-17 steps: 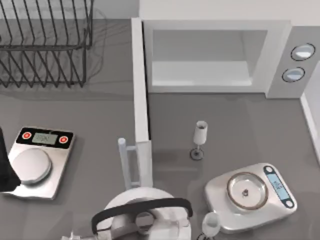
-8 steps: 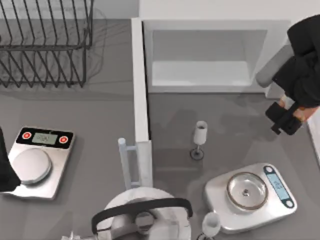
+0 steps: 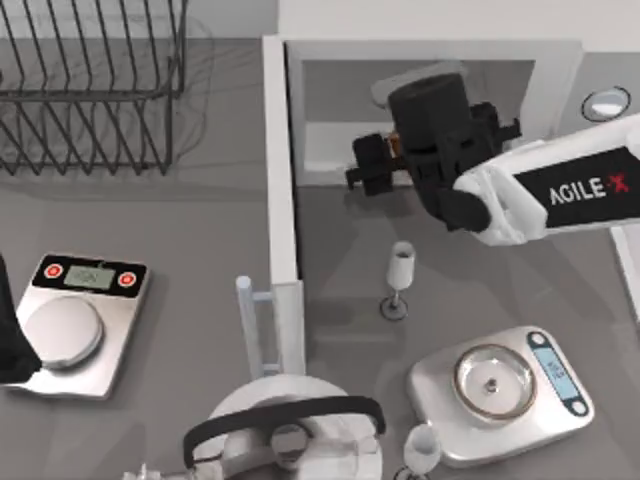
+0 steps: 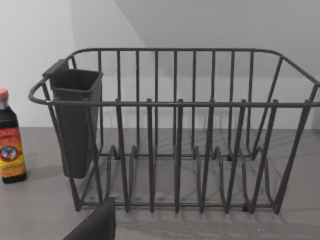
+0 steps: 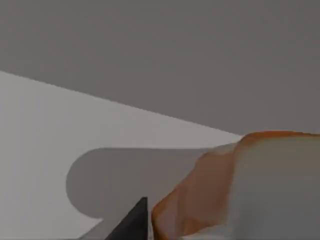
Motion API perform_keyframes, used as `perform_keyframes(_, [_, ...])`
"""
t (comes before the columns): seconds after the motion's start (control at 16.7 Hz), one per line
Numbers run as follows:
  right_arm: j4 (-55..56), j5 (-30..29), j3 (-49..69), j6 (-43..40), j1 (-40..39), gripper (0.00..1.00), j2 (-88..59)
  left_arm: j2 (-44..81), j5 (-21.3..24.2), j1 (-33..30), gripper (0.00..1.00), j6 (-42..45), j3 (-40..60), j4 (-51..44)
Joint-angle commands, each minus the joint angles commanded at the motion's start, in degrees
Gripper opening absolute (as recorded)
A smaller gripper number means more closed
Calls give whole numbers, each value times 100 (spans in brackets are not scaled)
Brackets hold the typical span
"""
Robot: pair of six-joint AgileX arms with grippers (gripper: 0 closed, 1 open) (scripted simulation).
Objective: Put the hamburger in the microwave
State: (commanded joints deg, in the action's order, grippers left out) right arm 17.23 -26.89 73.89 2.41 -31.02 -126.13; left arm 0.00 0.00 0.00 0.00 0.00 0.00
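Black right gripper [image 3: 368, 165]: at the mouth of the microwave cavity, over the front edge of its floor, pointing toward the door side; its fingers are pinched on the hamburger.
Orange-brown hamburger [image 5: 195, 200]: held in the right gripper, at the threshold of the cavity; in the right wrist view it sits close against the camera, with one dark fingertip [image 5: 134, 220] just beside it and the pale cavity floor beyond.
White microwave [image 3: 556, 110]: around the gripper; the open cavity lies behind and beside the fingers, and the two round dials stand on the side panel, past the arm's white forearm.
Microwave door [image 3: 281, 170]: swung fully open, edge-on, just beyond the gripper's fingertips; its bar handle [image 3: 246, 325] is at the far end, toward the table's front.
Wine glass [image 3: 400, 270]: upright on the grey table [image 3: 200, 230], near the gripper, in front of the cavity.
Silver kitchen scales [image 3: 500, 388]: farther toward the front than the glass, well apart from the gripper, round pan empty.
Second glass [image 3: 422, 446]: touching or just beside the front corner of those scales; I cannot tell which.
White kettle with black handle [image 3: 290, 430]: at the front edge, past the door handle.
Second scales [image 3: 78, 322]: across the door from the gripper, well apart.
Left arm [image 3: 10, 345]: parked at the table's left edge, beside the second scales.
Wire dish rack [image 4: 175, 130]: farthest from the right gripper, facing the left wrist camera, with a dark cutlery cup [image 4: 76, 120] hung on one end.
Sauce bottle [image 4: 10, 142]: upright just beyond the rack's cup end.
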Motion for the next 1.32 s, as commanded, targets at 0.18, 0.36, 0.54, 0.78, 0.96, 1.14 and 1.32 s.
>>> perform_keyframes(0.18, [984, -402, 222, 786, -206, 0, -461, 0, 0, 0, 100, 0, 0, 0])
perform_keyframes(0.36, [1426, -618, 313, 1153, -272, 0, -688, 0, 0, 0, 100, 0, 0, 0])
perform_keyframes(0.54, [1454, -633, 318, 1176, -275, 0, -704, 0, 0, 0, 100, 0, 0, 0])
perform_keyframes(0.78, [1414, -621, 368, 1186, -242, 0, -665, 0, 0, 0, 100, 0, 0, 0])
perform_keyframes(0.96, [1218, -639, 928, 1223, -220, 0, -577, 0, 0, 0, 100, 0, 0, 0])
perform_keyframes(1.14, [848, -619, 2018, 1245, -158, 0, -725, 0, 0, 0, 100, 0, 0, 0])
perform_keyframes(1.32, [345, -526, 3363, 1224, -27, 0, -1252, 0, 0, 0, 100, 0, 0, 0])
